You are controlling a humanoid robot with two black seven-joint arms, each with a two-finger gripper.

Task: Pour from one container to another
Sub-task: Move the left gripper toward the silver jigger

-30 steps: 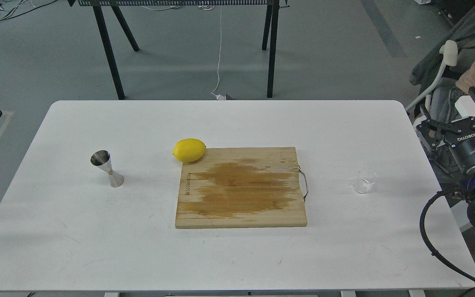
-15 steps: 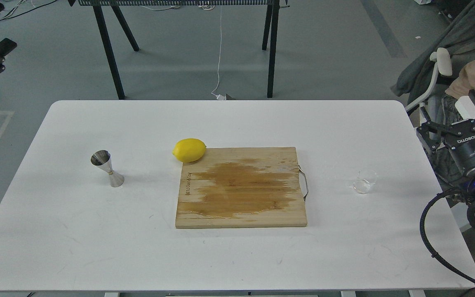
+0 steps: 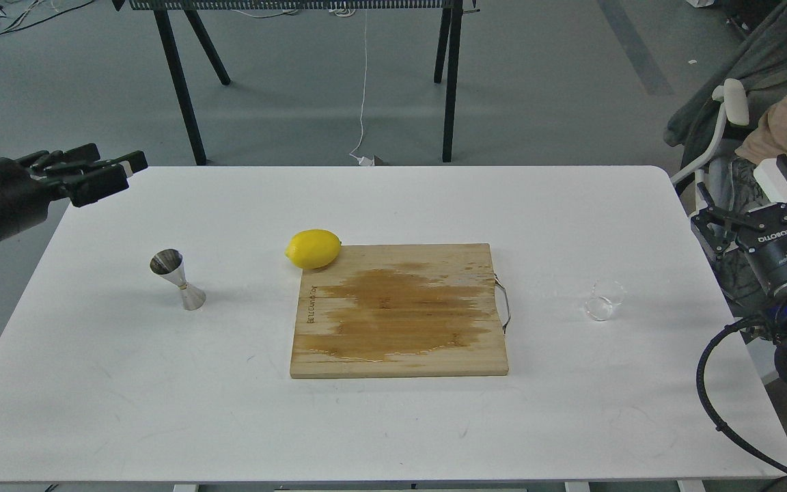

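Separating jigger (image 3: 177, 279) from glass cup (image 3: 603, 301): board (image 3: 399, 311), lemon (image 3: 313, 249).

glass cup (image 3: 604, 301) right | jigger (image 3: 177, 279) left | both upright, untouched

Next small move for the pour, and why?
Probably bring the left gripper on down to the jigger: it's coming in over the table's left edge, fingers spread, holding nothing, and the jigger stands untouched nearest that side. The glass cup waits upright on the right.
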